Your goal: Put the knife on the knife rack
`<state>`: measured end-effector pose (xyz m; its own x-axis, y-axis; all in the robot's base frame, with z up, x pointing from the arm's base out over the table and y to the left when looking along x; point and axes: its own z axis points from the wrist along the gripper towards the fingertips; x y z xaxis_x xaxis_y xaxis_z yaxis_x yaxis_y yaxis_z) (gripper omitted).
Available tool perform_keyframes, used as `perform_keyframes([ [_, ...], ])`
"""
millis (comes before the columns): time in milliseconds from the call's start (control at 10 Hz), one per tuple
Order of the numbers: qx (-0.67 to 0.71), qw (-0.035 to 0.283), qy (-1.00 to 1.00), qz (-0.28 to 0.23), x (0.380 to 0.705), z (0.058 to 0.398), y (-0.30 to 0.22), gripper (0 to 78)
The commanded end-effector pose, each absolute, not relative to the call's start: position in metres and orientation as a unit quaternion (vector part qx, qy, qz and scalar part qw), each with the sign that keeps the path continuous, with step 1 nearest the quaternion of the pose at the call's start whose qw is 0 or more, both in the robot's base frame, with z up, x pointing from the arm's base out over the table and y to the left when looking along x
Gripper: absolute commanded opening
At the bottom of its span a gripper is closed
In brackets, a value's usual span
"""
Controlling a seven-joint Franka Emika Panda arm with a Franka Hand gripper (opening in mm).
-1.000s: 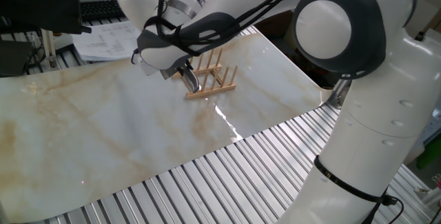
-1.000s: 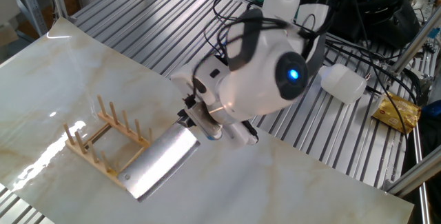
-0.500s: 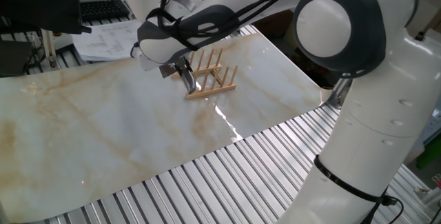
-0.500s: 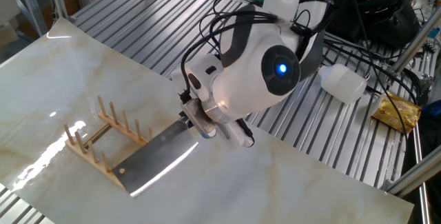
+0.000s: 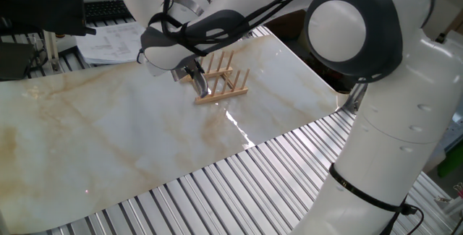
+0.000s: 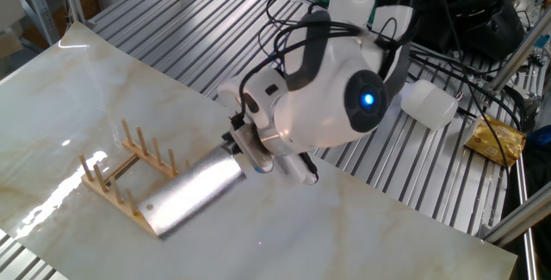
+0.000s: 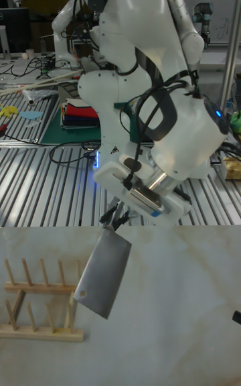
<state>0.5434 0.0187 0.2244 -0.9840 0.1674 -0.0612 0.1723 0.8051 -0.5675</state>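
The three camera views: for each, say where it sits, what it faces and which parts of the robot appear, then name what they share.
One fixed view: high beside the robot's base, looking past the arm to the knife rack.
The other fixed view: high across the table, facing the hand holding the knife.
Tall fixed view: raised above the table edge, facing the whole arm.
Shared: rack, knife, hand.

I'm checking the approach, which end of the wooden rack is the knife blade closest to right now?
The right-hand end of the knife rack in the tall fixed view: the knife hangs tilted beside those end pegs, its lower corner nearest them. The left-hand pegs stand well apart from it.
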Motion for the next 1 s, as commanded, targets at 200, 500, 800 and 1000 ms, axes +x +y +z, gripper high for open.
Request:
perform_keyframes([
  [200,0.078,0.012,0.936,-0.344,0.536,0.241,-0.005,1.1],
  [500,0.066,0.017,0.924,-0.377,0.538,0.242,-0.026,1.1],
  [800,0.053,0.015,0.912,-0.407,0.538,0.246,-0.041,1.1],
  [1000,0.048,0.014,0.906,-0.420,0.541,0.249,-0.045,1.1],
])
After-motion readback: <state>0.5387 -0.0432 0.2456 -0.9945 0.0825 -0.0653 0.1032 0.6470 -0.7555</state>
